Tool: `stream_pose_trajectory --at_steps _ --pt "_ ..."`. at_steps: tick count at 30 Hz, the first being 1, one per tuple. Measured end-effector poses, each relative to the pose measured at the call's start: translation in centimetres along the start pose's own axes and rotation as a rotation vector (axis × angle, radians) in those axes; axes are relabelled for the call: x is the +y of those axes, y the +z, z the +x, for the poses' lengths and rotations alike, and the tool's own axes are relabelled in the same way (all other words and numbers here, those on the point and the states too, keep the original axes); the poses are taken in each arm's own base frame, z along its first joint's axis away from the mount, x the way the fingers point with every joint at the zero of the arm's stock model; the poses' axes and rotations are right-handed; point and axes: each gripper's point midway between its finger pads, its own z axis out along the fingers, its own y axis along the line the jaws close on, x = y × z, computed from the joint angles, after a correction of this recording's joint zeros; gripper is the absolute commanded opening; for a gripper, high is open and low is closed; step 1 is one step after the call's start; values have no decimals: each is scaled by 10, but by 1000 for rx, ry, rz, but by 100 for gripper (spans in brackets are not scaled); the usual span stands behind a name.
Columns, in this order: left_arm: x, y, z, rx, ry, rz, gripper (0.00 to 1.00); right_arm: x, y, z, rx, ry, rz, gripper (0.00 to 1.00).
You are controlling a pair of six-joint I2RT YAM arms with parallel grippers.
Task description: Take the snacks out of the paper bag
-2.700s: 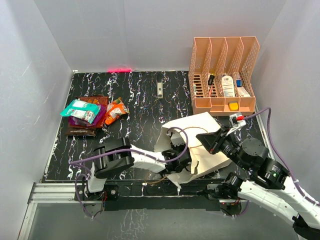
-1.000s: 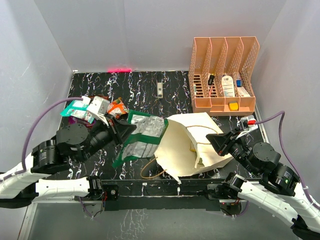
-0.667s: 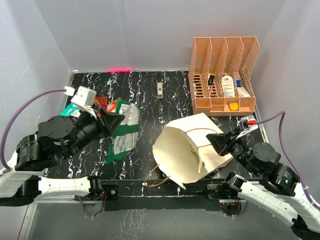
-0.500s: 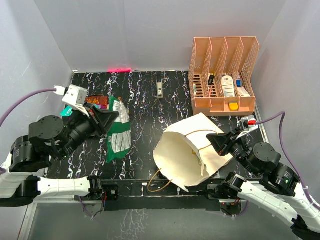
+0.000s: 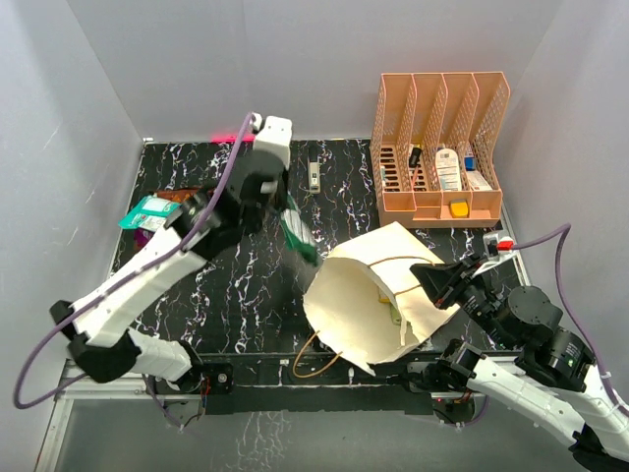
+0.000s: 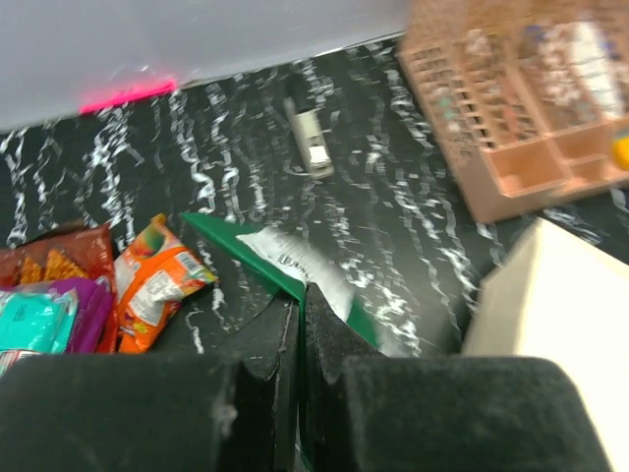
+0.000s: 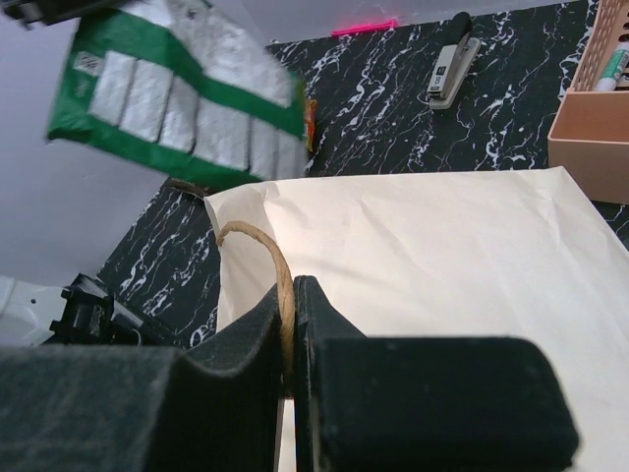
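My left gripper (image 5: 292,218) is raised above the table's middle and shut on a green and silver snack packet (image 5: 301,239), which hangs edge-on. In the left wrist view the jaws (image 6: 300,300) pinch the packet (image 6: 285,264). Orange (image 6: 157,280), purple (image 6: 88,310), teal (image 6: 29,326) and dark brown (image 6: 59,258) packets lie at the left. The tan paper bag (image 5: 364,300) lies open toward the front left. My right gripper (image 5: 434,279) is shut on the bag's cord handle (image 7: 273,258), holding the bag (image 7: 423,246).
A peach mesh file organiser (image 5: 437,147) with small bottles stands at the back right. A stapler (image 5: 314,176) lies at the back centre. The bag's other cord handle (image 5: 307,359) trails over the front edge. The teal packet (image 5: 147,209) marks the snack pile at the left.
My left arm has lifted the green packet from low in the paper bag and swung it up and left toward the table's middle. The bag and my right gripper have barely moved.
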Motion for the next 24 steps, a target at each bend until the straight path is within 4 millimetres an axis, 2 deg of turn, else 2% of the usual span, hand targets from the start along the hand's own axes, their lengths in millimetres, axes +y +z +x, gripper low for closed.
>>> stream_pose_trajectory --at_steps 2,5,8,12,17,24 --pt "21 36 10 62 -20 -57 0 0 -2 -1 -7 2 -4 8" --pt "52 75 17 116 -81 -99 0 0 -3 -2 -12 3 -7 8" --pt "90 112 6 124 -196 -122 0 0 -3 -2 -13 3 -8 8" --pt "144 144 -1 117 -324 -189 0 0 -3 -2 -13 4 -10 8" --pt "208 173 11 116 -483 -315 0 2 -4 -2 -17 5 -19 8" --pt "266 181 34 116 -661 -462 0 3 -7 -5 -30 10 -30 8"
